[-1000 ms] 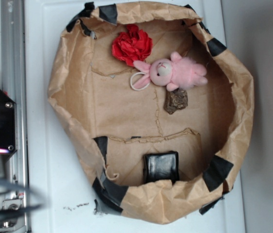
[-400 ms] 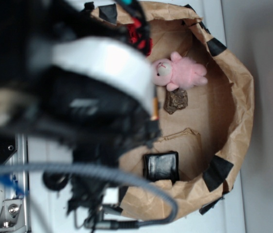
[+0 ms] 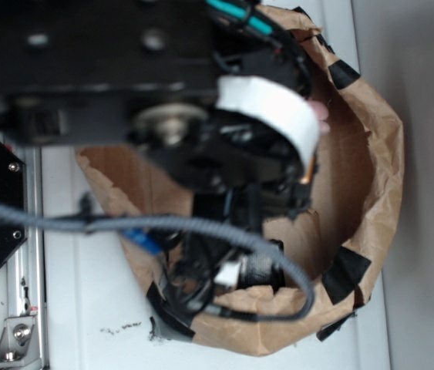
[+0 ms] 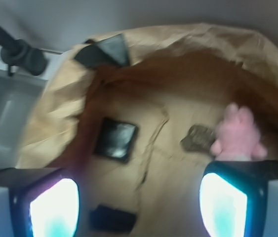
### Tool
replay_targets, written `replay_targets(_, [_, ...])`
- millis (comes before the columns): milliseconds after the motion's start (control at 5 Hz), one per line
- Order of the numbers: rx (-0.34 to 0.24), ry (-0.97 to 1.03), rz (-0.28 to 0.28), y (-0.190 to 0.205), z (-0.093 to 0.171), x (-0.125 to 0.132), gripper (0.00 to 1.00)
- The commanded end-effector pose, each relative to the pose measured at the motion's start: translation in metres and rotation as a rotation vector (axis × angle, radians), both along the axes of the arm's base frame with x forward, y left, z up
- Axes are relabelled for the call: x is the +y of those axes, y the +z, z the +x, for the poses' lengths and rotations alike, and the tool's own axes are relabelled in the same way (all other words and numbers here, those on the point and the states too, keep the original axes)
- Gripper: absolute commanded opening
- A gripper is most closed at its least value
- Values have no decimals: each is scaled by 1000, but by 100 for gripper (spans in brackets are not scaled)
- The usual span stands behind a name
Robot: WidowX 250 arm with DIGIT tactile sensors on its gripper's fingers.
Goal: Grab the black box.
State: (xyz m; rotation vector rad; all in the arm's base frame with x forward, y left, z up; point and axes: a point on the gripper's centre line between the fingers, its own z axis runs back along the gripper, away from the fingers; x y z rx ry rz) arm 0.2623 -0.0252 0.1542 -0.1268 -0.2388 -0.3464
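The black box is a small glossy square lying on the brown paper floor, ahead and left of centre in the wrist view. My gripper hovers above the floor, open, its two glowing fingers wide apart with nothing between them. The box lies beyond the fingertips, apart from them. In the exterior view the blurred black arm covers most of the enclosure, and only a shiny sliver of the black box shows behind a grey cable.
Crumpled brown paper walls with black tape patches ring the floor. A pink plush bunny and a dark rock-like lump lie to the right. A flat black tape patch sits between the fingers on the floor.
The arm has swung in from the left over the paper enclosure and now hides the red flower, the bunny and most of the box. The objects themselves have not moved.
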Motion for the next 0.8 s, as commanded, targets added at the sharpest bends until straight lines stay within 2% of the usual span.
replay_targets(0, [-114,1,18,-4,12,8,100])
replay_targets(400, [-114,1,18,-4,12,8,100])
replay_targets(600, [-86,-42,46,-23,37,11,100])
